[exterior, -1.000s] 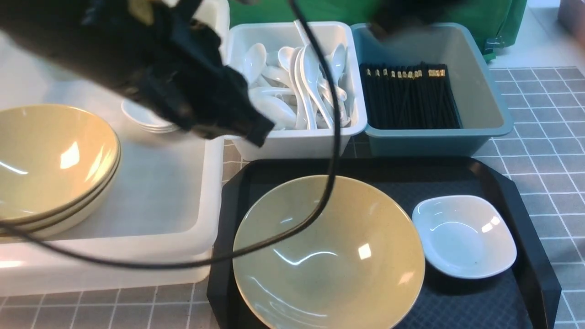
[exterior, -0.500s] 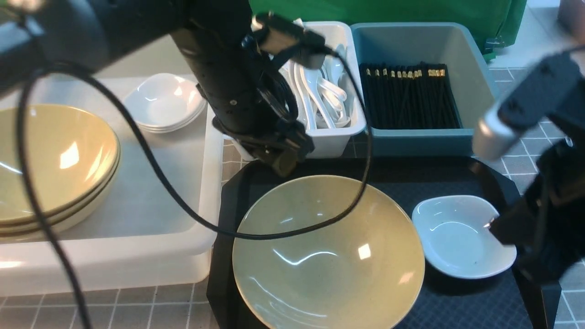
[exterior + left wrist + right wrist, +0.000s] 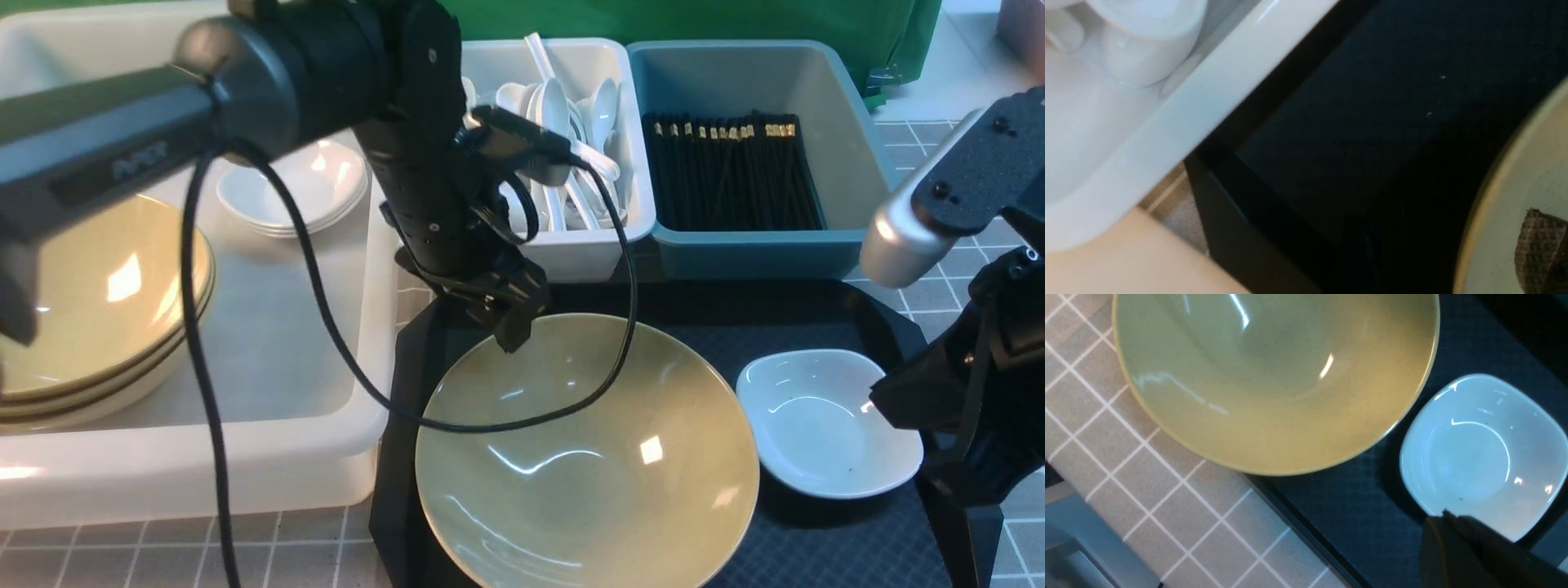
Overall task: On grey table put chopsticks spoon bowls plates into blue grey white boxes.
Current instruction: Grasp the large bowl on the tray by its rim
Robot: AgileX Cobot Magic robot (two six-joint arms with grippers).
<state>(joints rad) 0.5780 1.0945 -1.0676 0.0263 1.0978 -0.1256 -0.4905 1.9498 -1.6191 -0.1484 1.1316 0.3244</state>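
Note:
A yellow bowl (image 3: 588, 457) and a small white plate (image 3: 824, 425) sit on the black tray (image 3: 816, 318). My left gripper (image 3: 514, 331) points down at the bowl's far left rim and looks open. One finger pad (image 3: 1539, 245) hangs over the inside of the bowl (image 3: 1506, 228); the other finger is lost in the dark. My right gripper (image 3: 886, 400) is shut, its tip (image 3: 1445, 516) at the right edge of the plate (image 3: 1482, 453). Spoons (image 3: 555, 114) fill the white box (image 3: 571, 245). Chopsticks (image 3: 731, 175) lie in the blue-grey box (image 3: 857, 163).
The large white box (image 3: 269, 327) at the left holds stacked yellow bowls (image 3: 90, 286) and stacked white plates (image 3: 294, 184). The left arm's cable (image 3: 326, 343) loops over that box and the tray. Grey table (image 3: 980, 269) shows to the right of the tray.
My left arm swung from over the large box to the tray, came down at the bowl's far rim, and its jaws parted. The right arm came down and rightward to the plate.

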